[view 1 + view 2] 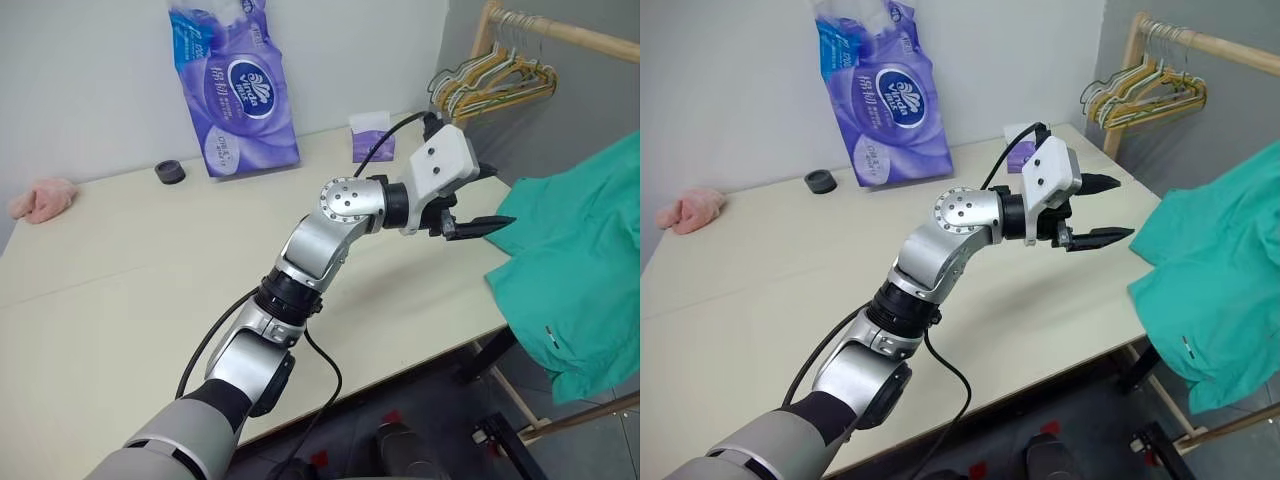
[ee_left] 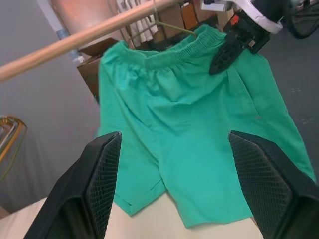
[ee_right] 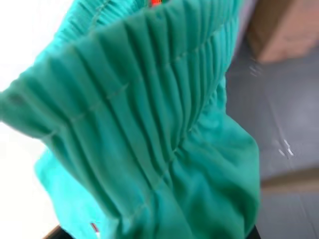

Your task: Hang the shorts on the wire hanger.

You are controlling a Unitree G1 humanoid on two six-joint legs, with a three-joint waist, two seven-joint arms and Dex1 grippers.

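- While the teal-green soft fabric shorts [image 1: 575, 270] hang at the right edge of the frame, off the pale table's [image 1: 120, 300] corner, the left gripper [image 1: 478, 200] points at them, fingers spread and empty.
- In the left wrist view, the right gripper [image 2: 234, 42] is clenched on the gathered waistband, beside a thin wire hanger [image 2: 175, 29] under a wooden rail [image 2: 75, 42].

- The left gripper [image 1: 1102, 211] reaches out level over a pale table [image 1: 760, 290], its two black fingers spread apart and holding nothing.
- Teal shorts [image 1: 1215, 290] hang just beyond the fingertips, past the table's right edge.
- A purple tissue pack [image 1: 883, 100], a small black ring [image 1: 821, 181] and a pink cloth [image 1: 690, 211] sit along the far edge.
- Bunched hangers [image 1: 1145, 92] hang from a wooden rail [image 1: 1210, 45].
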